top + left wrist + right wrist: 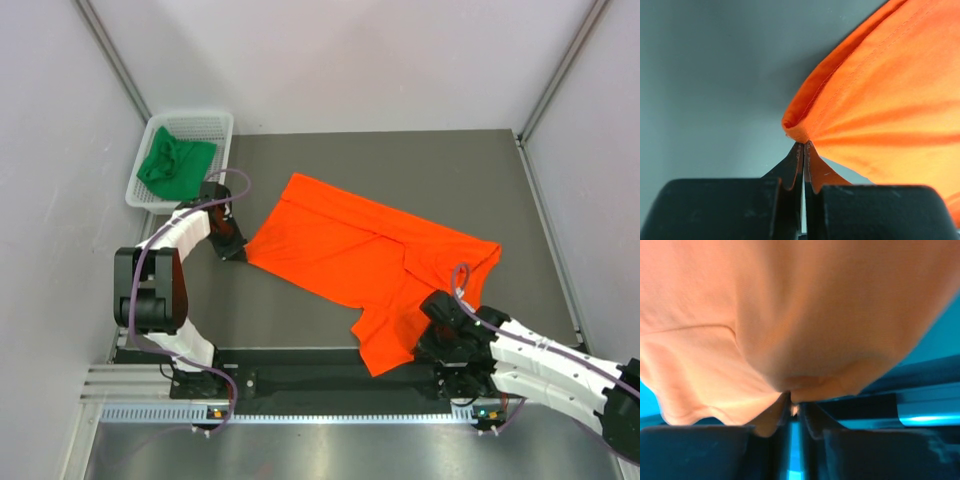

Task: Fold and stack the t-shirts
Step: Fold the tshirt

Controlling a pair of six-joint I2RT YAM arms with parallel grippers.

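Note:
The orange t-shirt [355, 250] lies partly spread across the middle of the dark table. My left gripper [238, 250] is shut on its left corner, and the left wrist view shows the hem [797, 131] pinched at my closed fingertips [804, 145]. My right gripper [425, 345] is shut on the shirt's near edge by the front rail. In the right wrist view the orange cloth [790, 315] hangs over the closed fingertips [795, 400]. The dark green t-shirt [175, 163] lies crumpled in the white basket at the back left.
The white mesh basket [222, 128] stands at the table's back left corner, close behind my left arm. A metal rail [300, 385] runs along the near edge between the arm bases. White walls enclose the table at the left, back and right.

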